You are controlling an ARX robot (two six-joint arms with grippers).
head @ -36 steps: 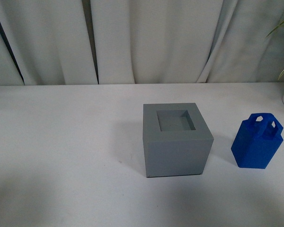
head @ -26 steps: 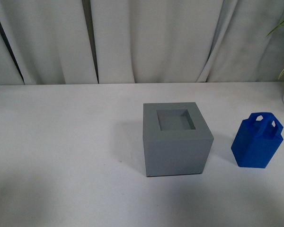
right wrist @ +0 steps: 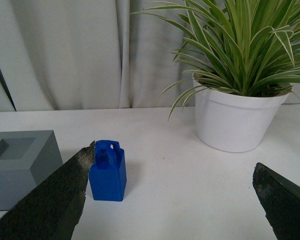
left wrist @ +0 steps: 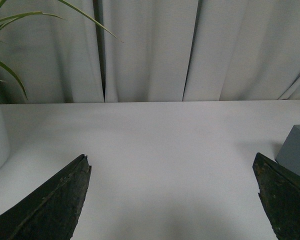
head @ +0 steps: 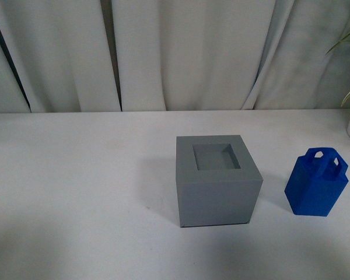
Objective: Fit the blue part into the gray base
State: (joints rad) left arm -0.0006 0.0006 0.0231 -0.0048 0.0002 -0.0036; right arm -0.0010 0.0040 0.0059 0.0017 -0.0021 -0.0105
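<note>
1. A white pleated curtain (head: pixel 192 52) hangs across the whole background.
2. A white bench (head: pixel 76 175) fills the lower part of the front view.
3. A spiky green plant (right wrist: pixel 235 120) in a white pot stands at the bench's far right.
4. The gray base (head: pixel 219 192), a cube with an empty square recess on top, sits right of centre.
5. The blue part (head: pixel 316 186) stands upright on the bench, handle up, to the right of the gray base, near it but apart.
6. The left end effector (left wrist: pixel 171 160) is released, with dark fingers spread wide above bare bench, grasping nothing.
7. The right end effector (right wrist: pixel 174 157) is released too, fingers wide apart and grasping nothing; the blue part stands ahead of it.
</note>
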